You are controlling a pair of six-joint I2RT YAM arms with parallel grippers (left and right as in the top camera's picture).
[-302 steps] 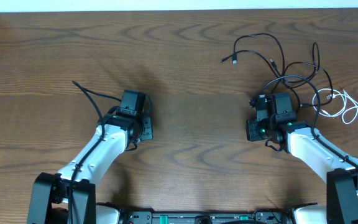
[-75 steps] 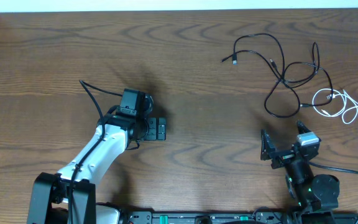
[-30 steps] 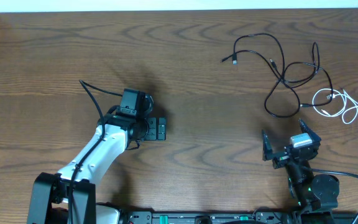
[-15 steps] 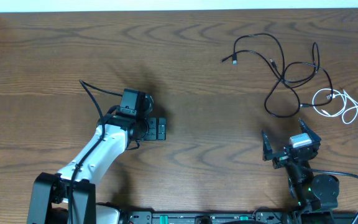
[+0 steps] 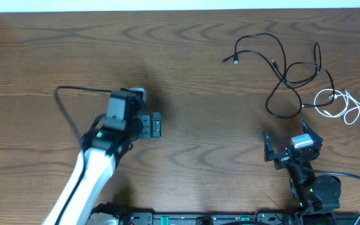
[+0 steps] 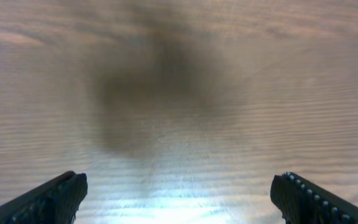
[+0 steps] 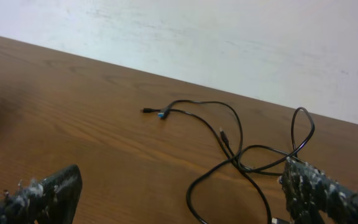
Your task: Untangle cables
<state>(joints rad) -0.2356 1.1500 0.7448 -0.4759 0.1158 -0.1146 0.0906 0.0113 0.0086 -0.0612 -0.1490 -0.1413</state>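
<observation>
Nearest, well short of the white cord (image 5: 345,106), the right pincer (image 5: 289,147) is staying parked, jaws spread wide and holding nothing. Farther in, far left of the white cord, the left pincer (image 5: 157,125), equally wide and empty, is rising over bare worktop (image 5: 199,62), away from where it sat half a second ago. Beyond, the black cords (image 5: 286,75) are lying looped together just left of the white cord, apparently crossing its coil. Ten seconds ago the right pincer was shut over bare wood beside them, and the untangling is looking unfinished.

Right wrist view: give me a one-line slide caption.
Open right hand hovers above the wooden table, facing the tangled black cables, holding nothing.
</observation>
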